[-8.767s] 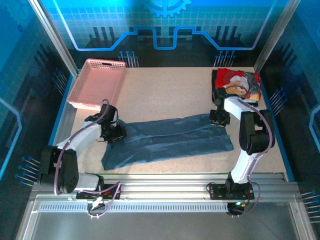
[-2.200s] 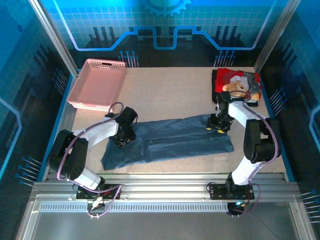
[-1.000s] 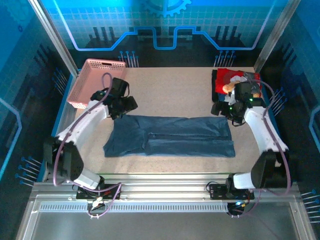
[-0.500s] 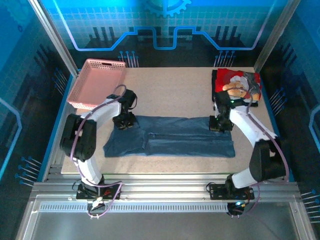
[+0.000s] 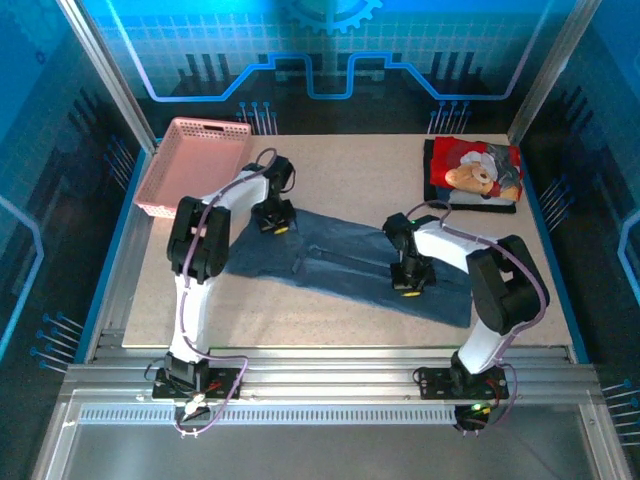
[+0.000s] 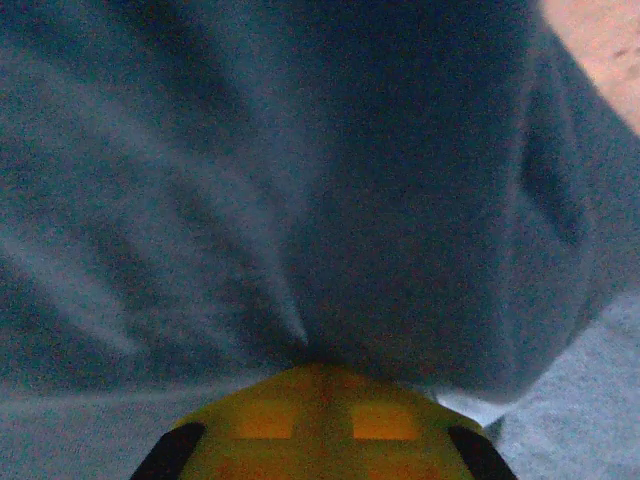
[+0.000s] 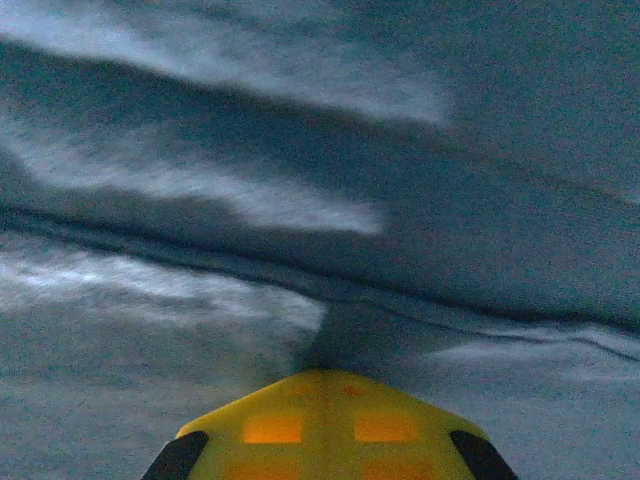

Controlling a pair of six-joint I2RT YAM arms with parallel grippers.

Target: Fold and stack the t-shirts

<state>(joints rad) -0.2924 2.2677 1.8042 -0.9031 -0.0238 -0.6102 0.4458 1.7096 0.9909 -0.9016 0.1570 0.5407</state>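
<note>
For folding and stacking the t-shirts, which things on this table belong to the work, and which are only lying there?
Belong to the job:
slate-blue shirt, spread mid-table, pinched by the left gripper and right gripper
red and black teddy-bear shirt, folded at the far right corner

Just lying about:
pink basket, at the far left corner

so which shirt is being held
The slate-blue t-shirt, pinched by the left end effector and right end effector; the red teddy-bear t-shirt lies untouched far right.
</note>
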